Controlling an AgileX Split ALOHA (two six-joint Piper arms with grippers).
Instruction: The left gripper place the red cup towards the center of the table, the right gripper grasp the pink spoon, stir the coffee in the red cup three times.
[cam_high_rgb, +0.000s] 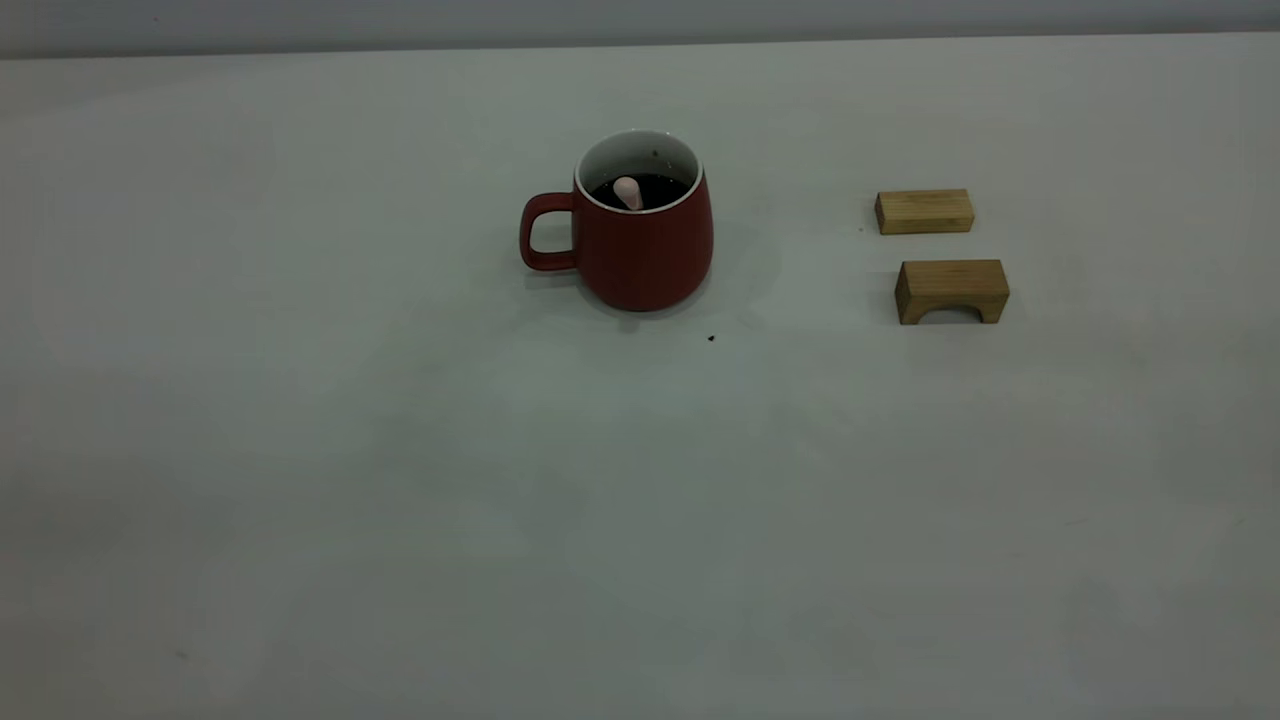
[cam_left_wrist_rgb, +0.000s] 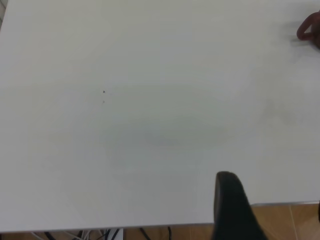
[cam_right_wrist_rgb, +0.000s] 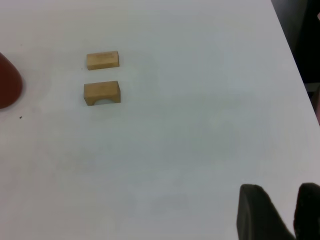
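The red cup (cam_high_rgb: 640, 250) stands upright near the middle of the table (cam_high_rgb: 400, 480), its handle pointing left in the exterior view. Dark coffee (cam_high_rgb: 660, 187) fills it, and the pink spoon (cam_high_rgb: 628, 192) stands in the coffee with only its pink handle end showing. Neither arm appears in the exterior view. My left gripper (cam_left_wrist_rgb: 274, 195) hangs open over the table's edge, far from the cup (cam_left_wrist_rgb: 311, 29), holding nothing. My right gripper (cam_right_wrist_rgb: 282, 189) is open by a narrow gap with nothing in it, well away from the cup (cam_right_wrist_rgb: 7, 82).
Two tan wooden blocks lie right of the cup: a flat one (cam_high_rgb: 924, 211) and an arched one (cam_high_rgb: 951, 290). A tiny dark speck (cam_high_rgb: 711, 338) sits just in front of the cup. The table's edge (cam_left_wrist_rgb: 150, 227) runs close to the left gripper.
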